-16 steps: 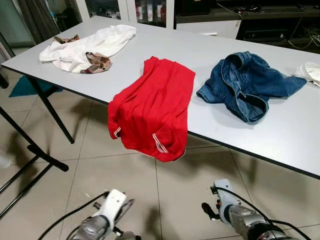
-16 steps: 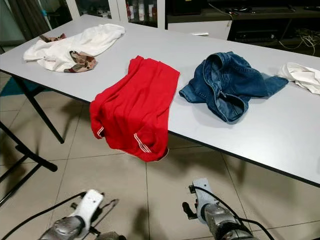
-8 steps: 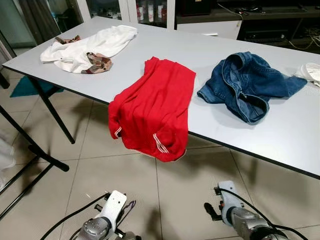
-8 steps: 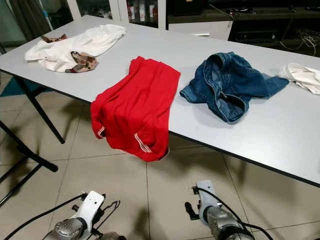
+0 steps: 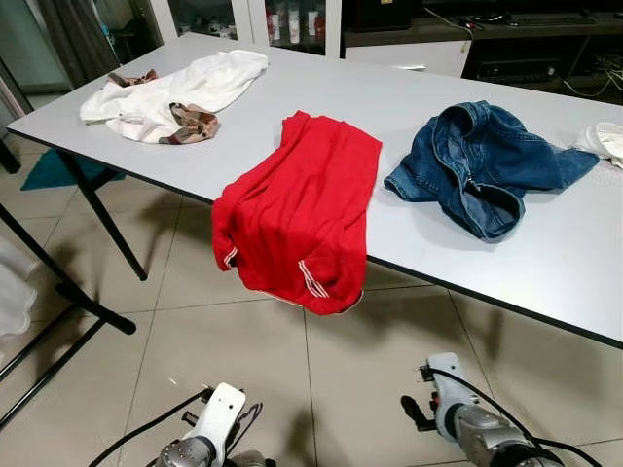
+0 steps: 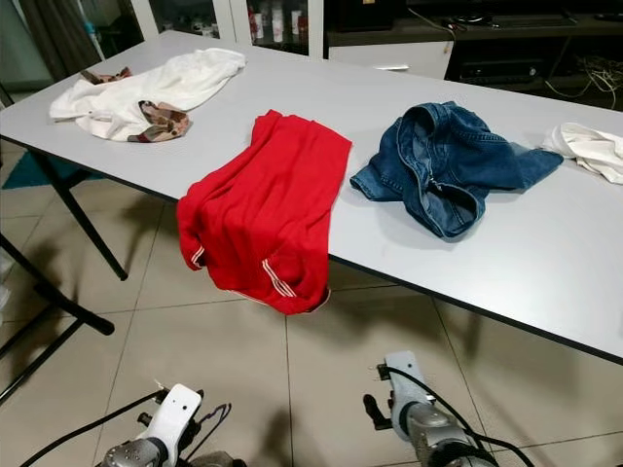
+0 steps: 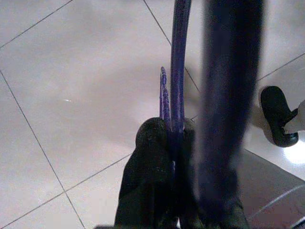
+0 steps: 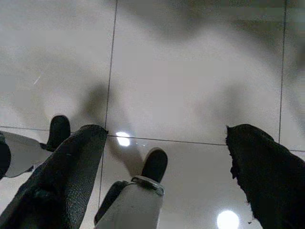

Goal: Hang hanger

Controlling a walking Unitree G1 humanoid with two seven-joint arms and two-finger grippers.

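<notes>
My left gripper (image 7: 174, 131) is shut on a thin purple hanger (image 7: 178, 57), whose wire runs out between the black fingers over the tiled floor. In the eye views the left arm (image 5: 209, 438) hangs low at the bottom edge, with a bit of the purple wire (image 5: 245, 420) beside it. My right gripper (image 8: 167, 131) is open and holds nothing, pointing down at the floor near my feet. Its arm (image 5: 467, 423) also hangs low at the bottom.
A long grey table (image 5: 565, 253) stands ahead with a white garment (image 5: 175, 92), a red garment (image 5: 297, 209) draped over its front edge, blue jeans (image 5: 477, 161) and a white cloth (image 5: 608, 141). Black stand legs (image 5: 68, 292) cross the floor at left.
Both arms have stayed low near the bottom of the eye views. The clothes on the table lie as before.
</notes>
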